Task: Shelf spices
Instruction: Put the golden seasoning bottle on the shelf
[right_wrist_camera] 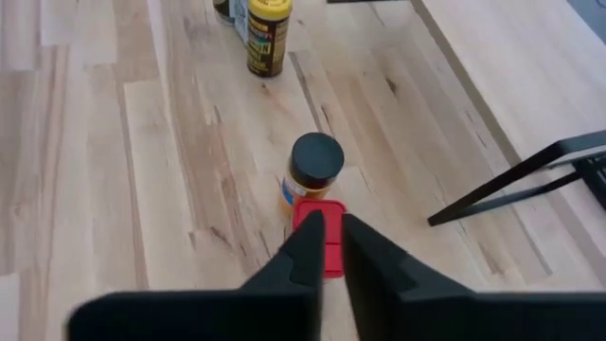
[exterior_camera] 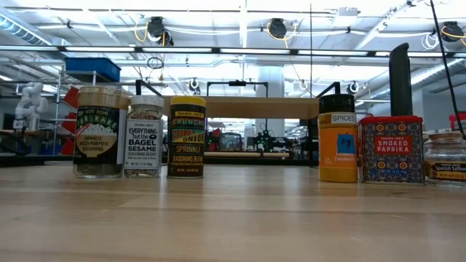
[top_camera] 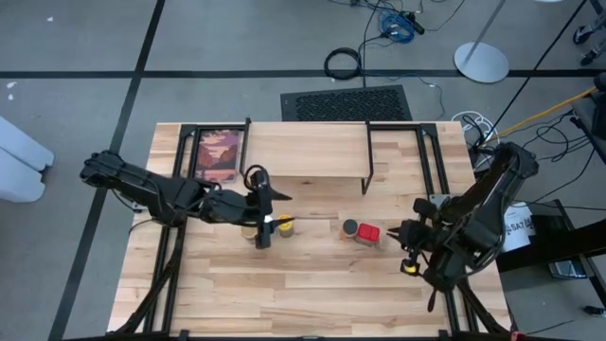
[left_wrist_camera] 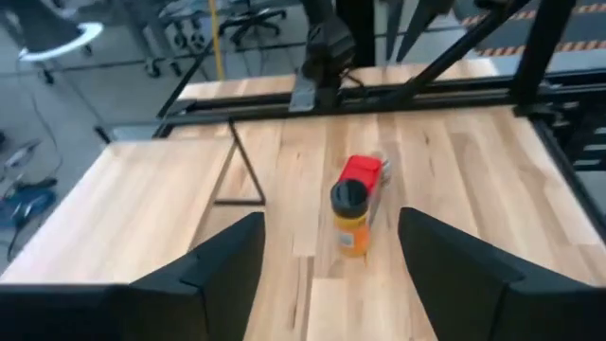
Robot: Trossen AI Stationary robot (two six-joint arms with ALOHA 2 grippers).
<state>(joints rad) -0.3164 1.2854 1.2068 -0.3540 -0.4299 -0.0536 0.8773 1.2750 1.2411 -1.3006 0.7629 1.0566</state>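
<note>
Spices are all down on the table [top_camera: 312, 284] so far, nothing on the shelf [top_camera: 308, 152] yet, so I'd call this the pre-pick stage. Left gripper [top_camera: 262, 227] hangs with fingers spread over the yellow-lidded jar [top_camera: 285, 225] group. Right gripper [right_wrist_camera: 327, 237] is pinched empty, aimed at the red box [top_camera: 368, 234]; it needs to reopen first. Jars under the left gripper are mostly hidden from above.

On the table [top_camera: 312, 275], the shelf [top_camera: 303, 152] stands at the far side, with the picture [top_camera: 219, 156] at its left end. My left gripper [top_camera: 265, 216] hangs over three jars [exterior_camera: 142, 137]; a jar [top_camera: 349, 228] and a box [top_camera: 368, 234] touch toward the right, my right gripper [top_camera: 409, 237] beside them.
</note>
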